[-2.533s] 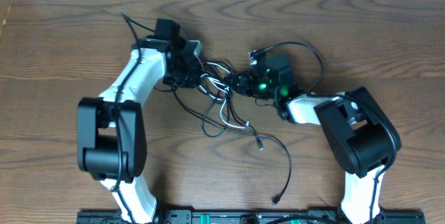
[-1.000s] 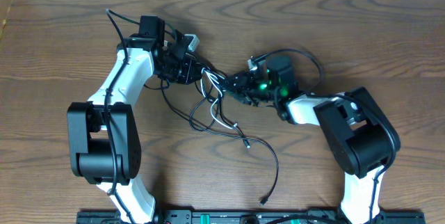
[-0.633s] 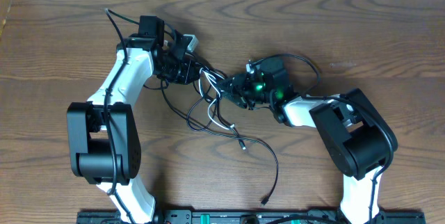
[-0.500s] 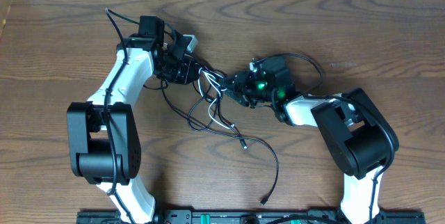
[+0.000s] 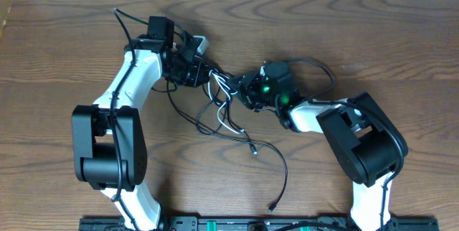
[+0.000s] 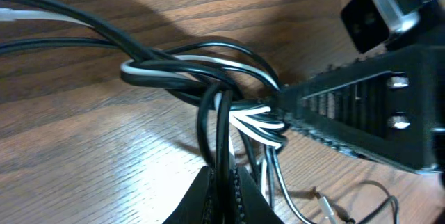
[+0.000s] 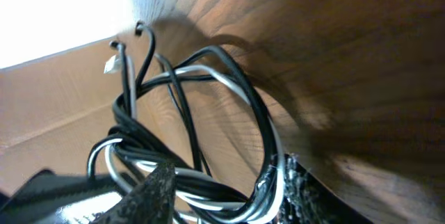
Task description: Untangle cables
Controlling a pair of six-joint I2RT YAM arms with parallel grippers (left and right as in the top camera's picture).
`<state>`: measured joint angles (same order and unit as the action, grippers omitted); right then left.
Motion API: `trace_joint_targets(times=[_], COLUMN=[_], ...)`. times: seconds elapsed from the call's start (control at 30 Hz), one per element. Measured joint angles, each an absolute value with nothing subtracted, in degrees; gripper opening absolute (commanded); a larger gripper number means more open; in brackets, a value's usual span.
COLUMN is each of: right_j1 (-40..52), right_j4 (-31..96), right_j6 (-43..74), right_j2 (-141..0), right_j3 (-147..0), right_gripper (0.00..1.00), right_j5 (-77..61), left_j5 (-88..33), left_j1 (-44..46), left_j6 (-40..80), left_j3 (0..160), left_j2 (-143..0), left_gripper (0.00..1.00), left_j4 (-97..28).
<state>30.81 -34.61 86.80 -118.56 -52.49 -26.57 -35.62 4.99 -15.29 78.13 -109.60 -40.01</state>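
The cables (image 5: 224, 96) form a knot of black and white cords between my two grippers. One long black cord trails down to a plug (image 5: 272, 206) near the table's front. My left gripper (image 5: 192, 69) is at the knot's left end. In the left wrist view it (image 6: 226, 197) is shut on a black cord that runs up into the knot (image 6: 229, 106). My right gripper (image 5: 247, 92) is at the knot's right end. In the right wrist view it (image 7: 226, 196) has its fingers apart, with a black and white bundle (image 7: 264, 182) looped across the gap and lying against the right finger.
A loose plug end (image 5: 252, 149) lies below the knot. A black loop (image 5: 319, 69) curls behind the right gripper. The right gripper's finger (image 6: 361, 120) shows in the left wrist view, touching the knot. The wooden table (image 5: 57, 37) ends at a white strip at the back.
The left gripper pulled the cables up and to the left, and the trailing black cord slid left. In the last half second the right gripper shifted slightly left toward the knot.
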Motion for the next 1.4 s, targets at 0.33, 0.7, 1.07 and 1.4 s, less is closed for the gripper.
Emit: trace_joint_targets(times=[0.33,0.7,1.07,1.4], right_j1=[31.4,30.2,25.5,25.2], right_j4=[-34.6,-30.0,-8.1,-5.7], right_j6=[88.0,71.0,60.2,53.9], right_j2=[-118.6,-118.5,-116.1,-116.1], right_j3=[-52.4,-53.1,-57.5,-58.0], right_gripper=[0.01,0.01,0.01,0.02], right_j5=[-17.6,-21.8,-34.8,-32.8], left_j5=[-37.7,-28.6,-27.7,-30.5], left_j1=[5.0,5.9,7.3,5.6], left_j6=[-15.3,-12.5,-10.5,-15.6], left_j3=[78.1,77.6,77.1,77.1], left_j2=[-109.6,-109.6,-109.6,-109.6], left_gripper=[0.08,0.07,0.40,0.61], left_j4=[-40.0,-40.0,-40.0,-43.8])
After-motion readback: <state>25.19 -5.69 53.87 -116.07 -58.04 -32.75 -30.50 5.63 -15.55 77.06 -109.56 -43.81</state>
